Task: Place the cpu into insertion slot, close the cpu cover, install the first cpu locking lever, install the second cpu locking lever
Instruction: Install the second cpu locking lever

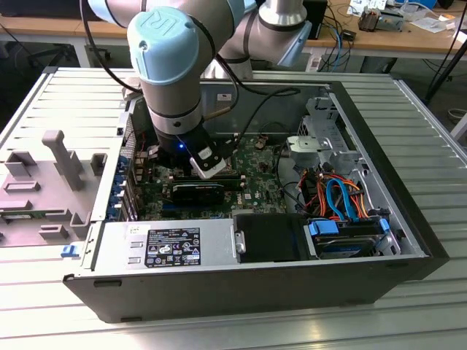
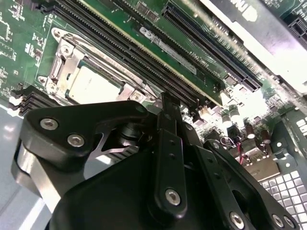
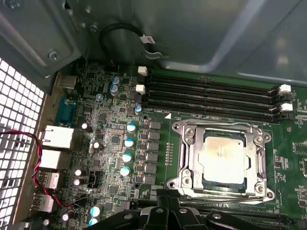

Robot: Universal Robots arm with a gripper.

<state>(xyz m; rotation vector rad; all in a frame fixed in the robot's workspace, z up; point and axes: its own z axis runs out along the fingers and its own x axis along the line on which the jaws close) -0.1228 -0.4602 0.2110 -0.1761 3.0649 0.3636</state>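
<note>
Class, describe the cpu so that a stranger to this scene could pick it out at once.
Find the green motherboard inside the open computer case. Beside its long black memory slots sits a silvery metal frame; the cpu is the flat, dull silver square in its window, the board's only plain metal plate.

We see even indoor light. Glare whitens the cpu [image 3: 224, 158] and blows out one corner of the second wrist view.

The cpu [image 3: 224, 158] sits in the insertion slot [image 3: 188, 158] — framed by the cpu cover [image 3: 258, 158]. Memory slots [image 3: 211, 98] run just beside the insertion slot — both on the motherboard [image 3: 112, 143].
</note>
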